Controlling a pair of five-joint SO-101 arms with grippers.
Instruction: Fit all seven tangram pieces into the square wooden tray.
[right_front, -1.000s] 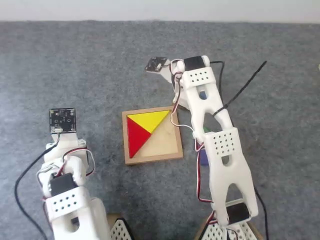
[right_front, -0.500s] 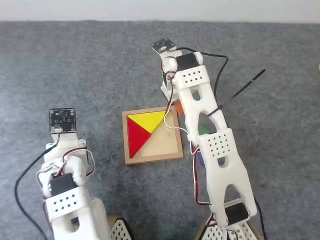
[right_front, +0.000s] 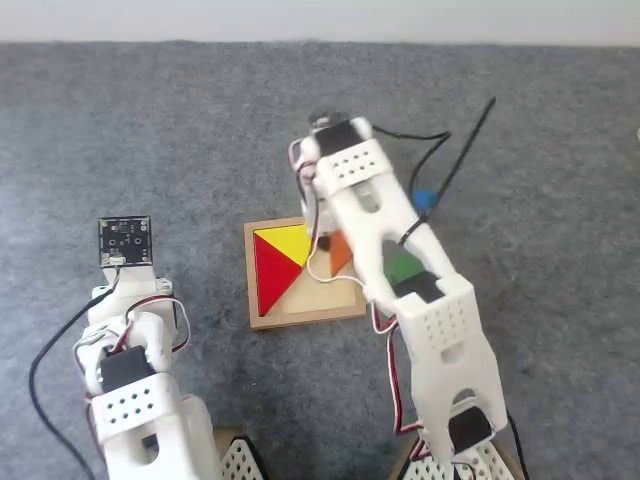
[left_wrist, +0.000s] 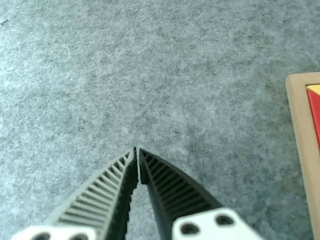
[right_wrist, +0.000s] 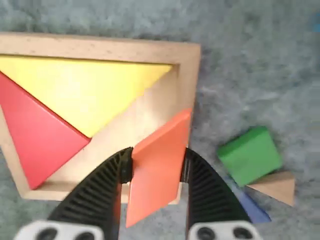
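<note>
The square wooden tray lies mid-table. A yellow triangle and a red triangle lie in it. My right gripper is shut on an orange piece, held tilted over the tray's bare right part. A green square, a tan triangle and a blue piece lie on the carpet to the right of the tray. My left gripper is shut and holds nothing, over carpet left of the tray.
Grey carpet covers the whole table. The right arm stretches across the tray's right side and hides part of it. Another blue piece lies behind the arm. The left arm stands at the near left.
The right arm has swung left and toward the tray from beyond its far right corner, carrying the orange piece over the tray. The left arm has kept still.
</note>
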